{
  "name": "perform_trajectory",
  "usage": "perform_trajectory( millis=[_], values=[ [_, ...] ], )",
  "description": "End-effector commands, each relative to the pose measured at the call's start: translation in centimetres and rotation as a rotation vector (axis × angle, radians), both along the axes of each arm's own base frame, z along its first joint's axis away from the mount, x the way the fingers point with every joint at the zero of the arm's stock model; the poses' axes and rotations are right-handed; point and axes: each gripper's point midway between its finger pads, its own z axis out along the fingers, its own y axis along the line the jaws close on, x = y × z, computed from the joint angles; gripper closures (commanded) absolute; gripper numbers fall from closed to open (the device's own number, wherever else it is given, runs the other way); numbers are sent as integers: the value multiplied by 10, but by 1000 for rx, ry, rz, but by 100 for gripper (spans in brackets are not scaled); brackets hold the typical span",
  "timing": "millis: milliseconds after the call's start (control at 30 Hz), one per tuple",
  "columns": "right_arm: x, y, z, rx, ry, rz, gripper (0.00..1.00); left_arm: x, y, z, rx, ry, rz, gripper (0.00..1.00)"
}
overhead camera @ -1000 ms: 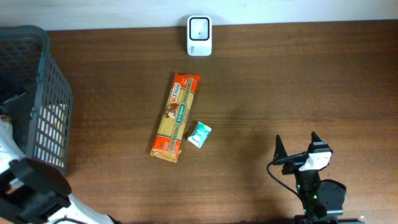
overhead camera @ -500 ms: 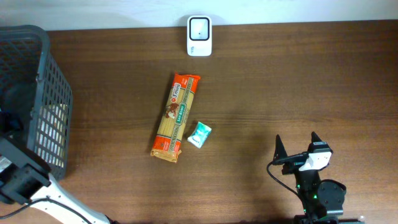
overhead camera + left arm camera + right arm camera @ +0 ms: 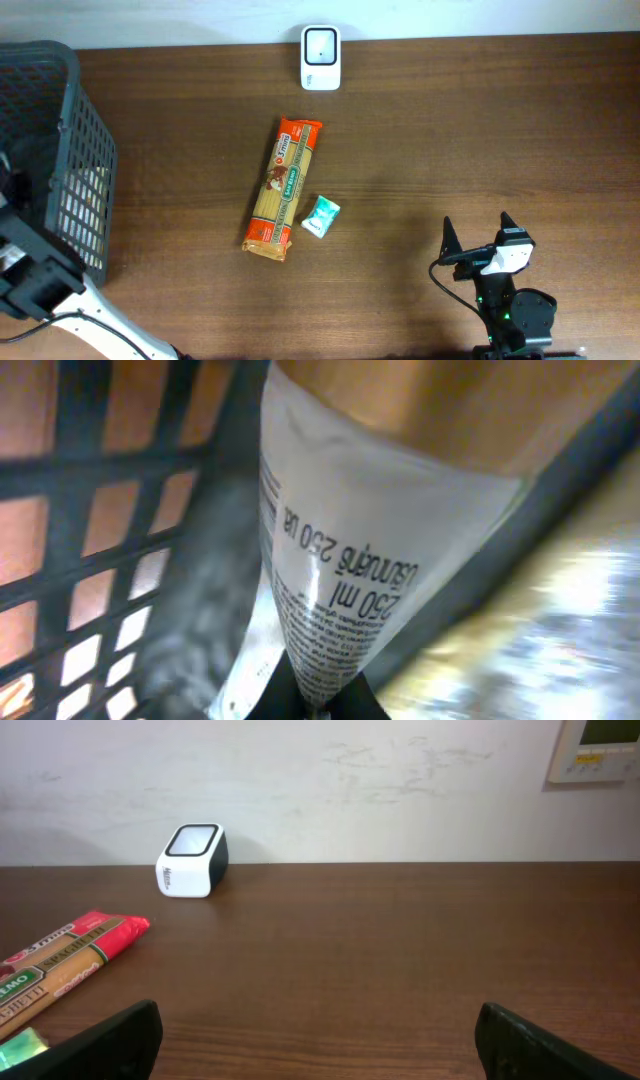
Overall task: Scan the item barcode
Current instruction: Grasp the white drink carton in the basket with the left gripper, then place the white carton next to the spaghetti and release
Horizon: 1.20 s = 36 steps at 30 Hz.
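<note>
In the left wrist view a white tube [image 3: 360,550] printed "250 ml" fills the frame inside the dark basket [image 3: 100,490]. My left gripper [image 3: 325,705] is shut on the tube's soft middle. From overhead the left arm [image 3: 40,285] shows, reaching into the basket [image 3: 60,120]; the tube is hidden there. The white barcode scanner [image 3: 321,57] stands at the table's far edge and also shows as the scanner [image 3: 192,860] in the right wrist view. My right gripper [image 3: 475,235] rests open near the front right, nothing between its fingers.
An orange spaghetti pack [image 3: 282,187] lies mid-table with a small teal packet [image 3: 321,216] beside it. Both reach the right wrist view's left edge, the spaghetti pack [image 3: 60,965] above the teal packet [image 3: 20,1045]. A wall runs behind the table.
My left gripper has gone from open to shut, pinching the tube's middle, and the left arm shifted slightly at the basket. The right arm has not moved.
</note>
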Motion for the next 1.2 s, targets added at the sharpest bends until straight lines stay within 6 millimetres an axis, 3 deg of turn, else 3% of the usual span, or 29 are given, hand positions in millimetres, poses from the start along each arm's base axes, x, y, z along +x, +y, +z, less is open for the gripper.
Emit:
perform_trajectory(
  millis=[0,33,67,133,200,233,300,333,367,400,467,567,633,700,733,833,900,1000,1167],
  values=[
    [0,-3,-3,-8,1,-16,1,55,-31,133,70,-398,-51,100],
    [0,-3,-3,-8,0,-16,1,64,-48,185,62,-569,-77,100],
    [0,-3,-3,-8,1,-16,1,64,-58,219,73,-666,-79,100],
    [0,-3,-3,-8,0,-16,1,54,-97,309,132,-884,-142,100],
    [0,-3,-3,-8,1,-16,1,42,-135,355,159,-990,-188,100],
    [0,-3,-3,-8,0,-16,1,40,-168,377,160,-1037,-258,100],
    [0,-3,-3,-8,1,-16,1,36,-230,390,95,-1062,-387,100],
    [0,-3,-3,-8,0,-16,1,37,-265,381,25,-1027,-458,100],
    [0,-3,-3,-8,0,-16,1,40,-286,368,-29,-982,-501,100],
    [0,-3,-3,-8,0,-16,2,44,-309,345,-95,-911,-548,100],
    [0,-3,-3,-8,1,-16,1,49,-338,297,-187,-774,-599,100],
    [0,-3,-3,-8,1,-16,1,59,-368,214,-283,-589,-637,100],
    [0,-3,-3,-8,0,-16,1,63,-375,167,-316,-510,-636,100],
    [0,-3,-3,-8,1,-16,1,60,-375,115,-345,-424,-608,100],
    [0,-3,-3,-8,1,-16,1,58,-375,101,-354,-401,-595,100],
    [0,-3,-3,-8,0,-16,1,51,-401,27,-423,-316,-621,100],
    [0,-3,-3,-8,1,-16,1,47,-415,-4,-442,-278,-625,100],
    [0,-3,-3,-8,0,-16,2,41,-442,-33,-483,-206,-677,100],
    [0,-3,-3,-8,0,-16,1,23,-519,-40,-633,-190,-728,100]
  ],
)
